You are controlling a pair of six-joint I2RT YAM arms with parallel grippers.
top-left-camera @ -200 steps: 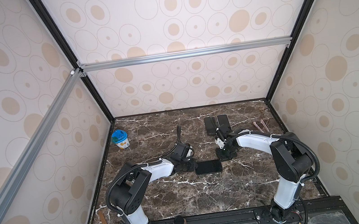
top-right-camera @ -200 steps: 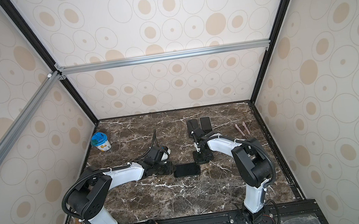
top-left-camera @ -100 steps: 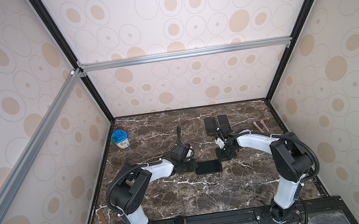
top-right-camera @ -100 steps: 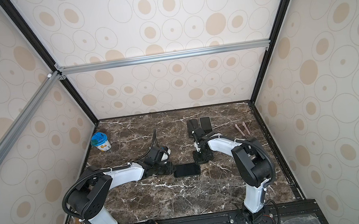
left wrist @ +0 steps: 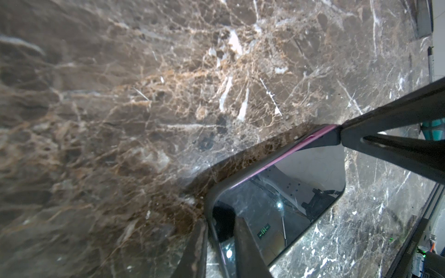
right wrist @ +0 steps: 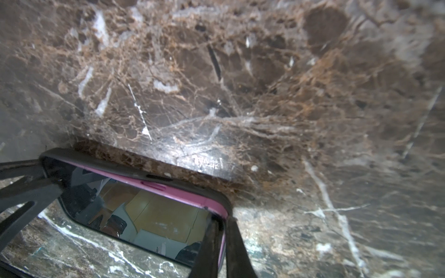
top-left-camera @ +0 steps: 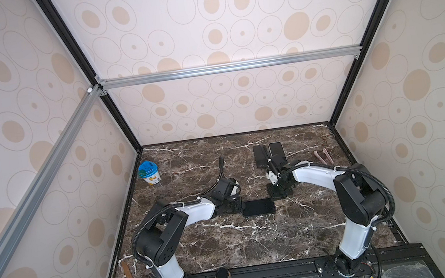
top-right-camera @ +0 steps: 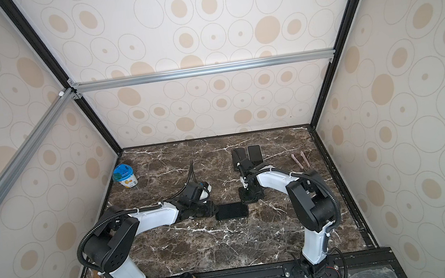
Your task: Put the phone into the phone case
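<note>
Read the clock in a top view, with twelve at the back wall. Your table (top-left-camera: 229, 247) carries the phone case (right wrist: 134, 170) flat at its centre, long sides running nine to three. The phone (right wrist: 149, 214) lies inside it, screen up. A pink strip of the phone's side shows above the dark rim along the twelve o'clock edge, so treat that edge as probably not seated.

Your left tool (top-left-camera: 239, 206) stands at the nine o'clock end. Its fingers are narrowly spread either side of the end rim, and you cannot tell whether they clamp it. Your right tool (top-left-camera: 277, 195), at the phone's two o'clock corner, has its fingers pressed close, pinching the case's end wall with the phone's edge between them.

If you tug that wall outward or lift it, the phone may spring out along the raised edge. If you push sideways, only your left tool's fingers brace the case on the smooth stone, so the whole thing may slide.

A cup (top-left-camera: 148, 174) stands at ten o'clock, its label too small to read. A green sign (left wrist: 264, 232) mirrored in the screen shows an arrow but no legible letters. You can see no brand on the phone or the case.
</note>
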